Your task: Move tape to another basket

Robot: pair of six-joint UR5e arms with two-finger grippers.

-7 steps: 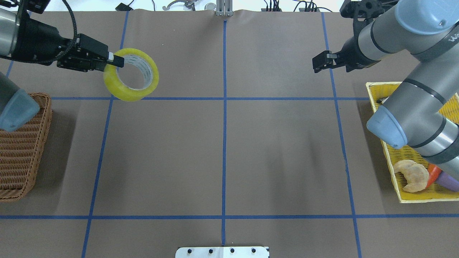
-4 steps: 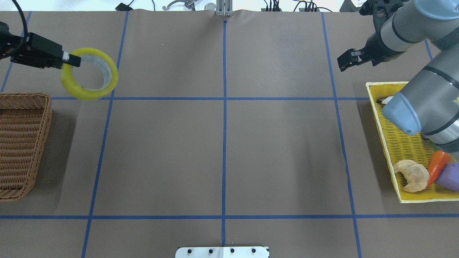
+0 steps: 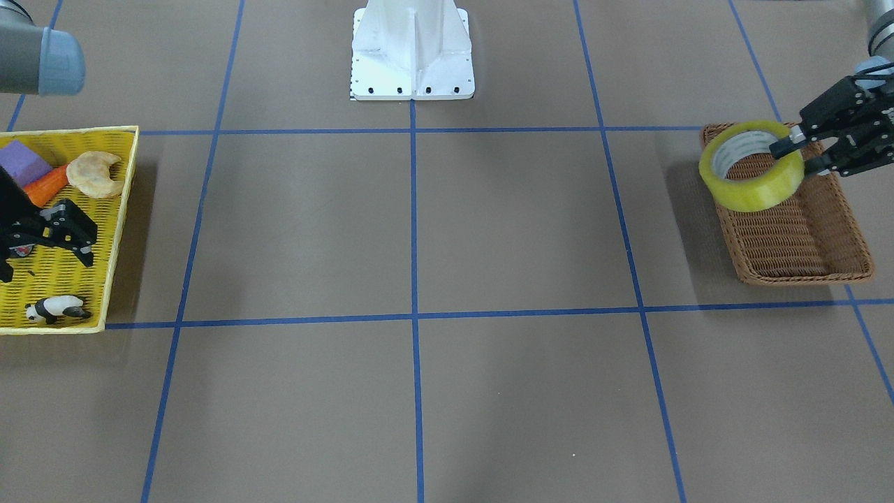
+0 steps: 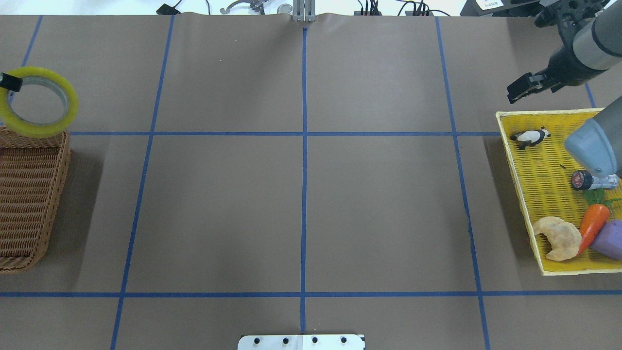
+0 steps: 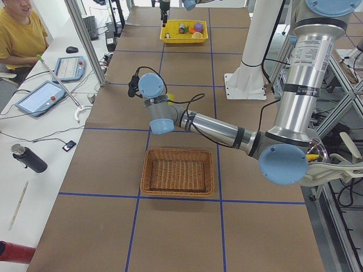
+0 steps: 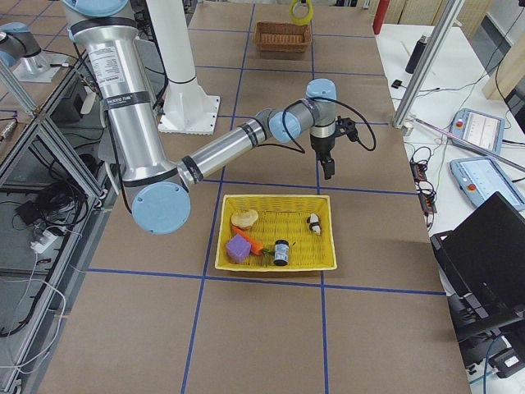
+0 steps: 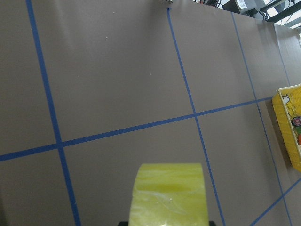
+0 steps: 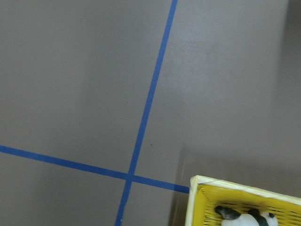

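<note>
The yellow-green tape [image 3: 753, 197] hangs in the air over the far end of the brown wicker basket [image 3: 796, 234]. My left gripper [image 3: 795, 156] is shut on the roll's wall, one finger inside the ring. In the overhead view the tape [image 4: 69, 104] sits at the left edge, just beyond the basket [image 4: 29, 194], with only a fingertip [image 4: 9, 81] showing. The left wrist view has the tape [image 7: 171, 193] at the bottom. My right gripper [image 4: 516, 93] is open and empty, beside the far corner of the yellow basket [image 4: 508, 146].
The yellow mesh basket [image 3: 127, 209] holds a toy panda [image 4: 529, 137], a small dark-capped bottle with a red label [image 4: 579, 180], a carrot [image 4: 592, 224], a croissant [image 4: 558, 237] and a purple block [image 4: 610, 239]. The robot's white base [image 3: 412, 52] stands at mid-table.
My left gripper has carried the tape leftwards, from the open table to the wicker basket's far end. My right arm has drawn back to the right, uncovering the yellow basket.
</note>
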